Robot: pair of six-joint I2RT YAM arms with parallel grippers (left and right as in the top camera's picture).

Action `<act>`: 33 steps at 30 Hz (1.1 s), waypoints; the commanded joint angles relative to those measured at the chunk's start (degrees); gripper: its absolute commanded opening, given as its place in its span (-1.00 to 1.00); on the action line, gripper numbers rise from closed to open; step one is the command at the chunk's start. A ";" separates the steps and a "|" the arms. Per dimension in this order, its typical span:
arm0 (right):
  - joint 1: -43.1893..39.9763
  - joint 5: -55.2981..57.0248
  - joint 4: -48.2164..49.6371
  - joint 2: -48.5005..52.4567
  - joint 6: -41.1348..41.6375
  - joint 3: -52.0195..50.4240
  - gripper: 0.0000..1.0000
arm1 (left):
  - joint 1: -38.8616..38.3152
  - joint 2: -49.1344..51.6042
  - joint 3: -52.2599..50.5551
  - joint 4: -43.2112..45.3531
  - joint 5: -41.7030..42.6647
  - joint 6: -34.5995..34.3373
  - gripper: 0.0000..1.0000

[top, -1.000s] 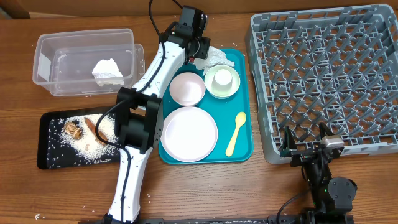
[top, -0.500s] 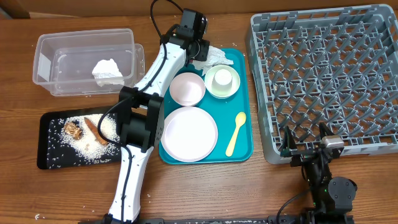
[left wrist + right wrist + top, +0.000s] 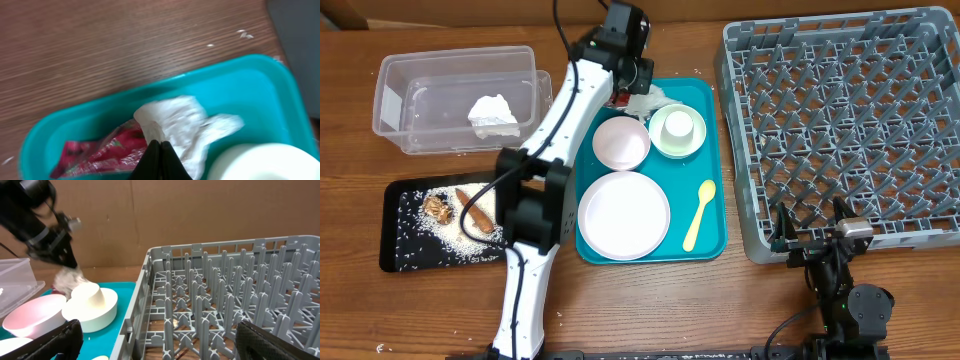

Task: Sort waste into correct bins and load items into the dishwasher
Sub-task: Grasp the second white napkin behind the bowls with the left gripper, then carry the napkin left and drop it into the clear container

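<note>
Left gripper (image 3: 160, 150) — jaws pinched tight on the crumpled napkin (image 3: 175, 122), at the 11 o'clock corner of the teal tray (image 3: 712, 170). The red wrapper (image 3: 95, 150) lies against that napkin at its 8 o'clock.
Right gripper (image 3: 157, 335) — jaws spread wide, holding nothing, at the 6 o'clock edge of the dish rack (image 3: 840, 120).
Second napkin (image 3: 492, 113): inside the clear tub (image 3: 390, 70), at the table's 10 o'clock.

Serving tray (image 3: 712, 150): tabletop (image 3: 420, 310) centre.
Tub (image 3: 390, 70): its 10 o'clock, napkin (image 3: 493, 114) inside.
Shallow tray (image 3: 398, 215): 8 o'clock.
Dish rack (image 3: 840, 120): 3 o'clock.
At serving tray: held napkin (image 3: 175, 120) at 12, plate (image 3: 624, 215) and spoon (image 3: 699, 213) at 6.
</note>
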 commanded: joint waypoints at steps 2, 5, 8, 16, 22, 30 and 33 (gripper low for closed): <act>0.00 0.57 0.22 -0.57 -0.04 -0.59 1.00 | -0.55 -7.93 1.73 -2.93 -0.46 0.02 -0.92; 0.00 0.57 0.22 -0.57 -0.04 -0.59 1.00 | 0.17 -11.19 1.73 -3.13 -4.24 -2.16 -0.92; 0.00 0.57 0.22 -0.57 -0.02 -0.59 1.00 | 1.20 -13.77 1.73 -3.10 -5.75 -4.85 -0.92; 0.00 0.57 0.22 -0.57 -0.02 -0.59 1.00 | 6.49 -19.74 1.73 -7.02 -9.77 -7.32 -0.92; 0.00 0.57 0.22 -0.57 -0.04 -0.59 1.00 | 12.83 -20.17 1.70 -12.02 -0.37 -8.74 -0.92; 0.00 0.57 0.22 -0.57 -0.02 -0.59 1.00 | 16.96 -20.24 1.73 -13.16 4.13 -8.81 -0.92; 0.00 0.57 0.22 -0.57 -0.04 -0.59 1.00 | 19.10 -20.46 1.75 -13.20 4.11 -9.03 -0.92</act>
